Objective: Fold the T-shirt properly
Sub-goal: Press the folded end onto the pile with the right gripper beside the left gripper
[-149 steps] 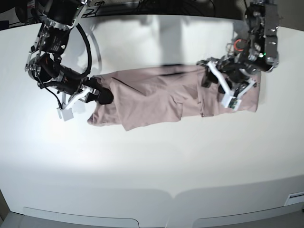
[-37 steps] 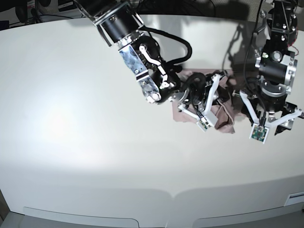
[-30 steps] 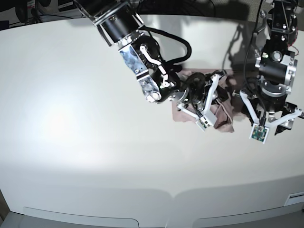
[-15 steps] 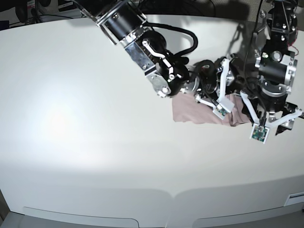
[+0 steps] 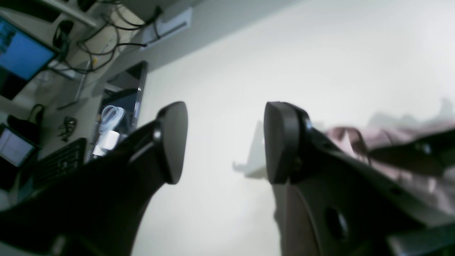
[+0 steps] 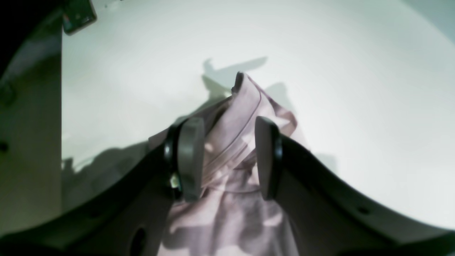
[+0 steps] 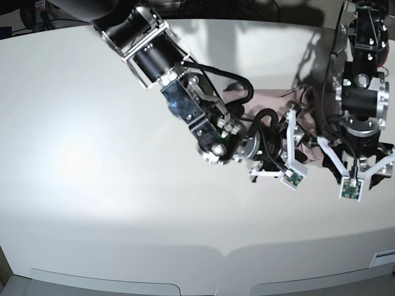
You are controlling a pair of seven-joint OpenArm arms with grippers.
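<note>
T-shirt: the soft, wrinkled dusty-pink cotton T-shirt [image 6: 231, 167] lies folded into a small rectangle on the white table [image 7: 92, 185], toward its far right part, mostly hidden under my two arms in the base view.
Right pincer: my right pincer [image 6: 227, 160] hangs over the shirt with its jaws parted — the cloth lies well below the pads [image 6: 192, 160], and they are not pressed on it, so I hold nothing.
Left pincer: my left pincer [image 5: 224, 142] is half open and empty, just beside the shirt's edge, with bare table between the jaws.
Fold so far: by my judgement roughly folded into a small rectangle — the cloth looks mostly flat, with some wrinkles.
Risk, snagging: the cloth lies well below my right jaws; coming down carelessly could drag it and undo the stack.
Risk, collision: my arms are close together over one small folded shirt, so a reach by either could strike the other.
</note>
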